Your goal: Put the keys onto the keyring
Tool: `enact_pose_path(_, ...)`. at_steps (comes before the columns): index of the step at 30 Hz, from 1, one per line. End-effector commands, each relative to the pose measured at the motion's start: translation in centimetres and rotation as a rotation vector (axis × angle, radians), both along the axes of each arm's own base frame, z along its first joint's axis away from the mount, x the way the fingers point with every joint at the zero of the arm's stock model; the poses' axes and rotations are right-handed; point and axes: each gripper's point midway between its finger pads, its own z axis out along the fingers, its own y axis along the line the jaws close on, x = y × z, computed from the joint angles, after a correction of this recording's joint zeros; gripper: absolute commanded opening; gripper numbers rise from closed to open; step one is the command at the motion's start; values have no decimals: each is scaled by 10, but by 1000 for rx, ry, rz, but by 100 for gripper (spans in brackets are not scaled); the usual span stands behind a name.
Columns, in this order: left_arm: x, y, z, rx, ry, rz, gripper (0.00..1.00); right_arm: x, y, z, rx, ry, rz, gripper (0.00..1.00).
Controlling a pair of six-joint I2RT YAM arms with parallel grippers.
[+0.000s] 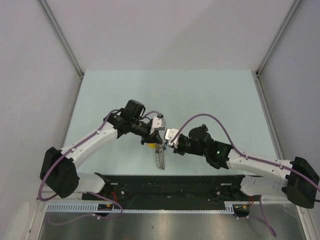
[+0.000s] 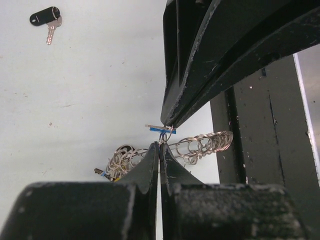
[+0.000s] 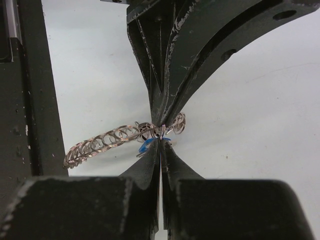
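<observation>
The keyring shows as a chain of small linked silver wire rings (image 2: pixel 200 145), hanging between both grippers and trailing toward the table; it also shows in the right wrist view (image 3: pixel 100 142) and the top view (image 1: pixel 160 159). My left gripper (image 2: pixel 160 145) is shut, pinching a ring of the chain. My right gripper (image 3: pixel 161 142) is shut tip to tip against it, on a blue key (image 3: pixel 147 145) that lies flat at its tip (image 2: pixel 161 130). A bunch of rings with yellow and blue bits (image 2: pixel 117 160) hangs to the left. A black key (image 2: pixel 46 17) lies alone on the table.
The black base rail (image 1: pixel 170 182) runs along the table's near edge, just under the hanging chain; it also shows in the left wrist view (image 2: pixel 265 150) and the right wrist view (image 3: pixel 20 100). Pale green table (image 1: pixel 200 95) stretches behind, with white walls on three sides.
</observation>
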Motion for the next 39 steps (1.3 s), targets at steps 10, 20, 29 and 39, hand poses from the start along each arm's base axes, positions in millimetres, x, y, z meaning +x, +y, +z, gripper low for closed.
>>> enact_pose_path(10, -9, -13, 82, -402, -51, 181, 0, -8, 4, 20, 114, 19, -9, 0)
enact_pose_path(20, 0, -5, 92, -571, -70, 370, 0, -15, 14, 20, 218, 41, 17, 0)
enact_pose_path(29, 3, -1, 84, -646, -26, 450, 0, -12, 15, 26, 249, 7, 6, 0)
enact_pose_path(39, -2, 17, 46, -532, -1, 537, 31, 3, 7, 32, 182, -54, -14, 0)
